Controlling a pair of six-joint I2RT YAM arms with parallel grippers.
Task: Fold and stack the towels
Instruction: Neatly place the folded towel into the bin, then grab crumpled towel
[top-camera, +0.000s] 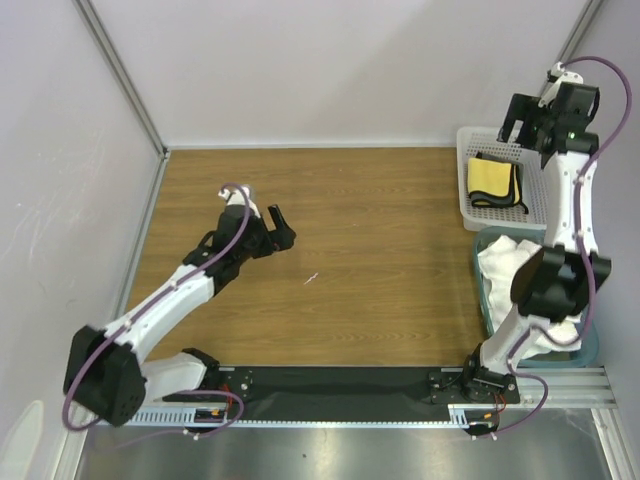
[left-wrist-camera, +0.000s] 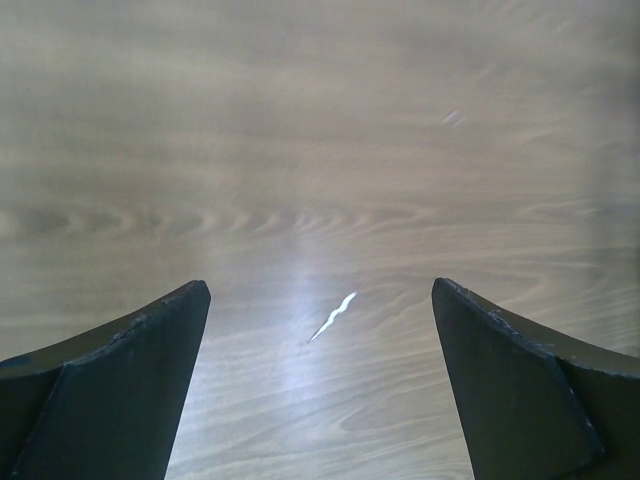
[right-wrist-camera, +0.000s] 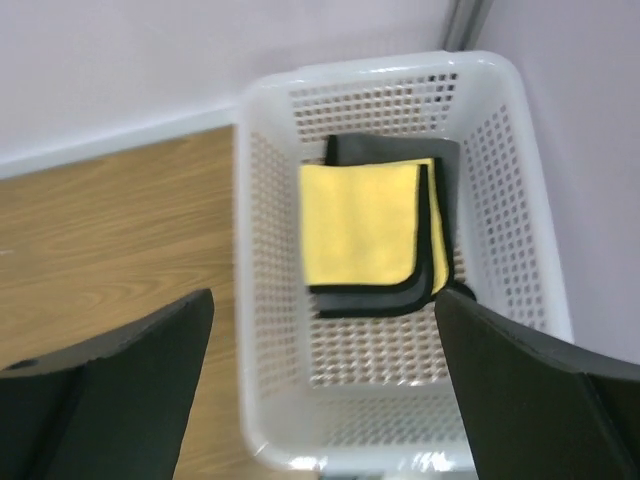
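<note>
A folded yellow towel (top-camera: 490, 176) edged dark lies on a folded dark grey towel (right-wrist-camera: 400, 153) inside the white perforated basket (top-camera: 466, 170) at the far right. Both show in the right wrist view, the yellow one (right-wrist-camera: 360, 222) on top. A large white towel (top-camera: 505, 262) lies crumpled in a teal bin (top-camera: 481, 292) just nearer than the basket, partly hidden by the right arm. My right gripper (top-camera: 524, 125) (right-wrist-camera: 325, 296) is open and empty, held high above the basket. My left gripper (top-camera: 284, 226) (left-wrist-camera: 320, 284) is open and empty, low over the wooden table's left-middle.
A small white scrap (top-camera: 312, 278) lies on the wooden table (top-camera: 380, 220) ahead of the left gripper, also in the left wrist view (left-wrist-camera: 333, 316). Walls close off the left, back and right sides. The basket (right-wrist-camera: 270, 300) and bin stand against the right wall.
</note>
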